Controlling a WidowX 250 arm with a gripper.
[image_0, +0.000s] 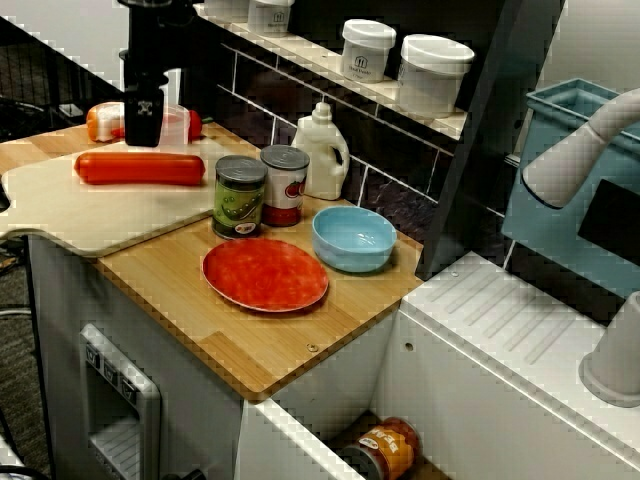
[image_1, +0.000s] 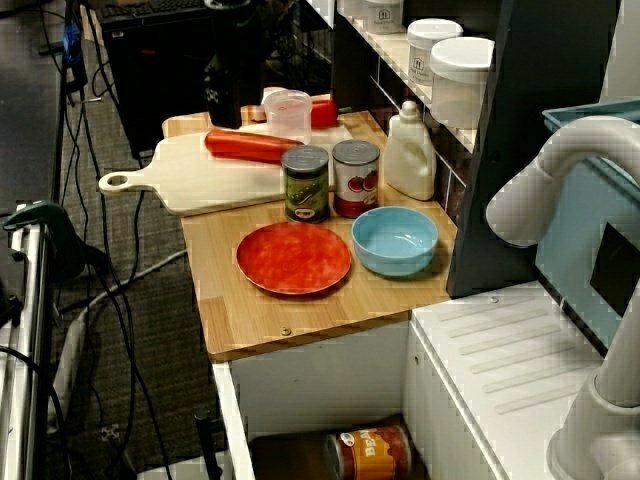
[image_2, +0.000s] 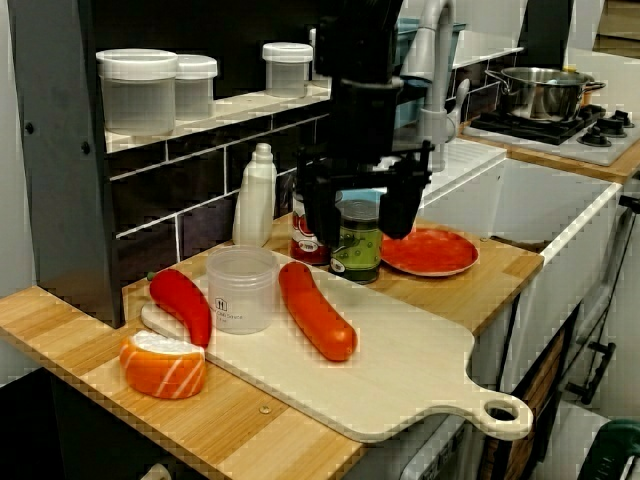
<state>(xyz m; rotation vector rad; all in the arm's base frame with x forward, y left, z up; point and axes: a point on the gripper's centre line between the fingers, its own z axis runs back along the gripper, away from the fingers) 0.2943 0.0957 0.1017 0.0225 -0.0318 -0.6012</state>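
My gripper (image_2: 358, 222), jaws apart and gripping nothing, hangs above the sausage (image_2: 316, 310) on the cutting board (image_2: 400, 375), with an empty plastic cup (image_2: 240, 290) just beside the sausage and an empty blue bowl (image_0: 353, 238) far right.

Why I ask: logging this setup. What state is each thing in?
End effector, open, holding nothing.
Sausage, lying on the cutting board.
Cup, upright, empty.
Green can, upright.
Red can, upright.
Bottle, upright, capped.
Bowl, upright, empty.
Plate, empty.
Shelf jars, lidded.
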